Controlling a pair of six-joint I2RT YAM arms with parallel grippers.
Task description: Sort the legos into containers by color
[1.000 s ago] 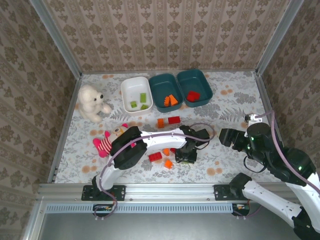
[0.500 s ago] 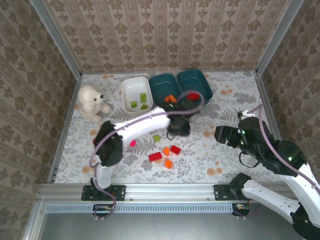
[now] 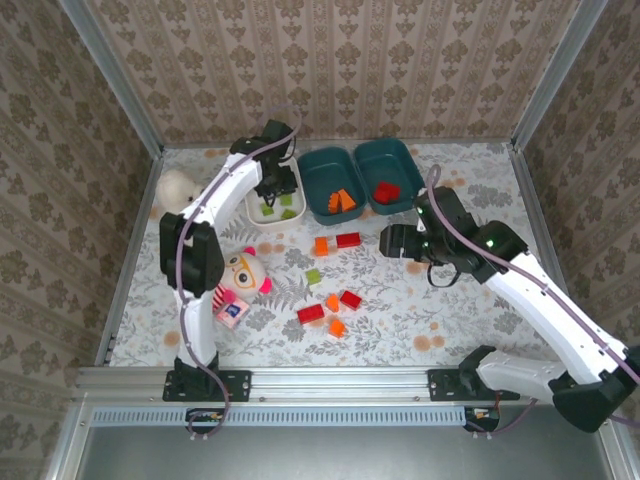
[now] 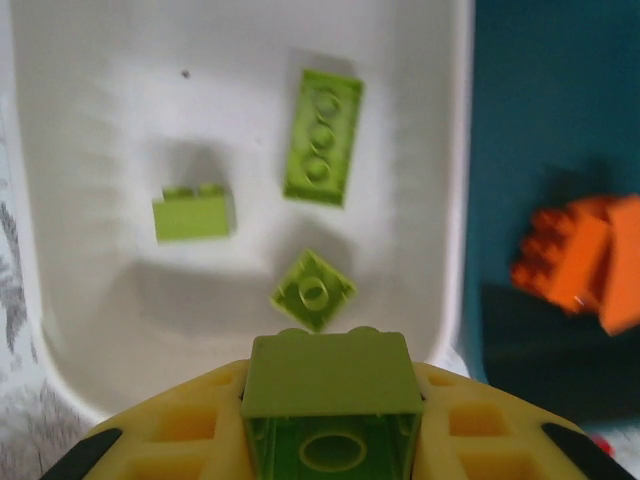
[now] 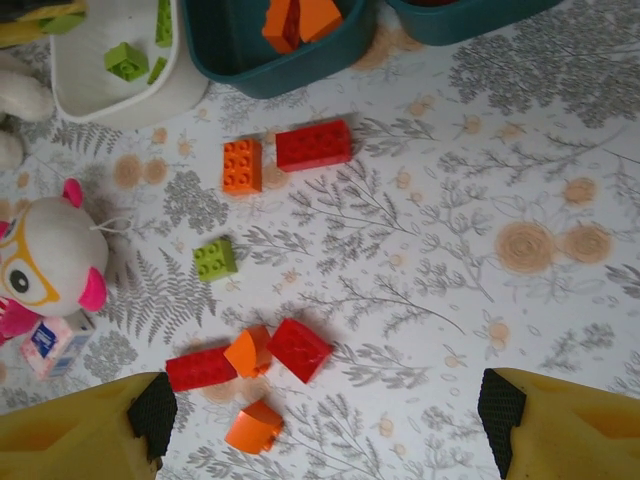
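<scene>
Legos loose on the table (image 3: 450,320), nearest the arm bases: a tight cluster of red brick (image 3: 310,314), orange wedge (image 3: 337,327), second orange piece (image 3: 332,302) and second red brick (image 3: 350,298), then a lone green brick (image 3: 313,276). Farther out, an orange block (image 3: 321,245) just beside a red block (image 3: 348,239).

Right gripper (image 3: 392,241) above the table to their right, jaws wide apart, holding nothing. Risk there: closing on the packed cluster and lifting two colours at once, or knocking a wedge aside.

Beyond, left gripper (image 3: 273,186) over the white tray (image 4: 90,120), clamped on a light green piece (image 4: 328,375), three green pieces (image 4: 322,137) lying below. Likely hazards:
- letting go too near the tray's right wall, just beside the teal tray (image 4: 540,120) of orange bricks (image 4: 580,255), and bouncing the piece across
- dropping from too high onto a piece underneath and kicking it out
- sticking to a pad on opening

Farthest right, second teal tray (image 3: 400,160), red inside.
</scene>
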